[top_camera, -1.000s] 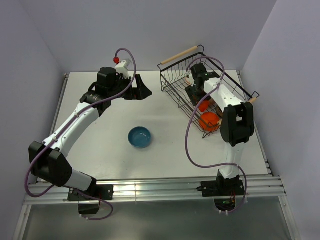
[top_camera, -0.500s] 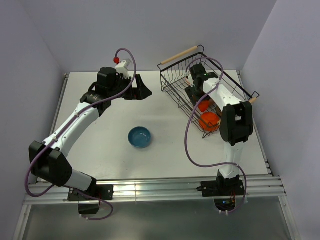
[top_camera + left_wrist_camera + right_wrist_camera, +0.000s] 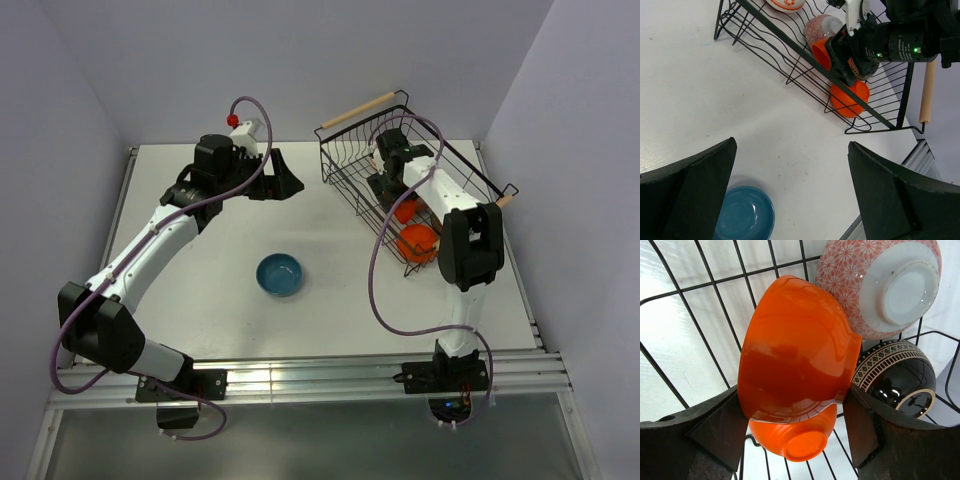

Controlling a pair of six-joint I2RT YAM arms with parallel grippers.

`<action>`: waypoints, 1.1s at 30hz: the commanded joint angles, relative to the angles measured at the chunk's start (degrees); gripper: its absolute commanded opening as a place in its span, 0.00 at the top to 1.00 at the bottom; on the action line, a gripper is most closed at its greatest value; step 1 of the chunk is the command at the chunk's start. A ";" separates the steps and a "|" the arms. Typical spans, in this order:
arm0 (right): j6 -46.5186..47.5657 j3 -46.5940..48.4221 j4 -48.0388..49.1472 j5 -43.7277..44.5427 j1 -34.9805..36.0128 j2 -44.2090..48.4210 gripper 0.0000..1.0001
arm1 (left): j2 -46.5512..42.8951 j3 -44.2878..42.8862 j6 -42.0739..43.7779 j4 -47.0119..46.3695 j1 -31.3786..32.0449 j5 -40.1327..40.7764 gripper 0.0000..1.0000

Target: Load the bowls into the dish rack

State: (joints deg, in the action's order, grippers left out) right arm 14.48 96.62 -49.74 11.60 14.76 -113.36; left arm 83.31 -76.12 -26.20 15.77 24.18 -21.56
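Observation:
The black wire dish rack point(image 3: 342, 172) stands at the back right. My right gripper point(image 3: 388, 188) reaches into it. In the right wrist view its jaws point(image 3: 792, 390) stand wide apart around a plain orange bowl point(image 3: 795, 345) set on edge. A second orange bowl point(image 3: 797, 440) lies behind it. An orange-and-white patterned bowl point(image 3: 880, 285) and a dark brown bowl point(image 3: 895, 375) stand beside them. The blue bowl point(image 3: 280, 274) sits on the table. My left gripper point(image 3: 290, 183) is open and empty, well above it; the left wrist view shows the blue bowl point(image 3: 742, 215) low between the fingers. I cannot make out the grey-and-white bowl.
The rack has two light wooden handles, one at the back point(image 3: 360, 108) and one at the right point(image 3: 927, 90). Another pale bowl point(image 3: 787, 4) shows at the rack's far end. Purple walls close in the white table point(image 3: 200, 300) at the back and sides.
My right wrist has hardly moved while the orange bowls stay put. The left arm and the blue bowl have not moved.

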 commanded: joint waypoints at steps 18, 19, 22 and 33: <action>-1.47 2.52 -4.14 -9.22 1.32 -1.34 0.25 | -0.16 0.79 0.36 -1.18 -0.28 -0.59 0.00; -1.39 2.52 -4.23 -9.31 1.41 -1.25 0.24 | -0.08 0.79 0.36 -1.18 -0.28 -0.59 0.01; -1.38 2.52 -4.14 -9.57 1.41 -1.16 0.16 | 0.01 0.79 0.18 -1.27 -0.28 -0.67 0.00; -1.47 3.14 -3.88 -10.28 1.76 -0.37 0.06 | -0.16 1.06 0.18 -1.62 -0.37 -0.85 0.01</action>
State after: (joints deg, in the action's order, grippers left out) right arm 13.96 98.04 -52.23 3.38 15.84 -113.97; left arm 83.31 -75.11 -26.20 15.79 24.05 -21.58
